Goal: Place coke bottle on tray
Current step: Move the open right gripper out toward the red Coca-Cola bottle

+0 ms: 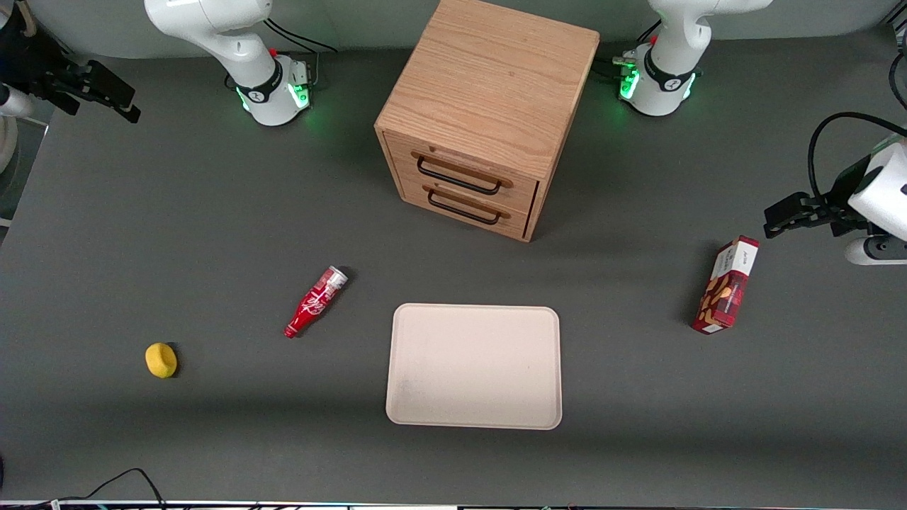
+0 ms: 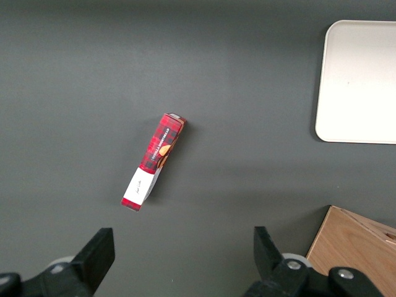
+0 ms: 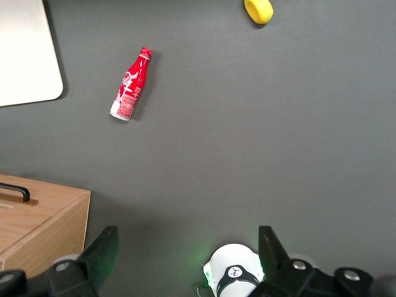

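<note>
The coke bottle [image 1: 315,302] is small, slim and red with white lettering. It lies on its side on the grey table, its narrow neck pointing toward the front camera. It also shows in the right wrist view [image 3: 131,85]. The cream-beige tray [image 1: 473,365] lies flat beside the bottle, toward the parked arm's end, with nothing on it; a corner of it shows in the right wrist view [image 3: 25,55]. My right gripper [image 1: 117,95] is open and empty, high over the working arm's end of the table and farther from the front camera than the bottle. Its fingers stand wide apart [image 3: 189,238].
A wooden two-drawer cabinet [image 1: 489,106] stands farther from the front camera than the tray, drawers shut. A yellow round object [image 1: 161,360] lies toward the working arm's end, beside the bottle. A red snack box [image 1: 726,285] lies toward the parked arm's end.
</note>
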### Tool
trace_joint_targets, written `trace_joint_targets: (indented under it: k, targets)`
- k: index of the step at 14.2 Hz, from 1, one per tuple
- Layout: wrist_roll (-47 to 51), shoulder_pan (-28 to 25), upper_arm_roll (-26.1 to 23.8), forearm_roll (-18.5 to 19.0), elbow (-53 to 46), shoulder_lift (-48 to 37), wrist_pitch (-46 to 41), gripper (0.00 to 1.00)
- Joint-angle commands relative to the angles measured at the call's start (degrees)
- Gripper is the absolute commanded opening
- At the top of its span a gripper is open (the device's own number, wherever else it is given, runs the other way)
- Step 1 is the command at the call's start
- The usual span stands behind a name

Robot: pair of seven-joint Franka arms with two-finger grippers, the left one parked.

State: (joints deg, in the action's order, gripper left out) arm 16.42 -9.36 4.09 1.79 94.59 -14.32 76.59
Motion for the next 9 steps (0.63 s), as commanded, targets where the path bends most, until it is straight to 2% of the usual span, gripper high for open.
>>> trace_joint_targets:
  k: [1,5,9]
  targets:
    - [1.16,-0.3,0.74,0.67,-2.39,1.22,-0.47,1.0]
    - [-0.5,-0.57,0.83,0.76,-2.04,1.49,-0.47,1.0]
    - [-3.15,-0.74,0.05,1.28,-1.6,1.31,-4.42,1.0]
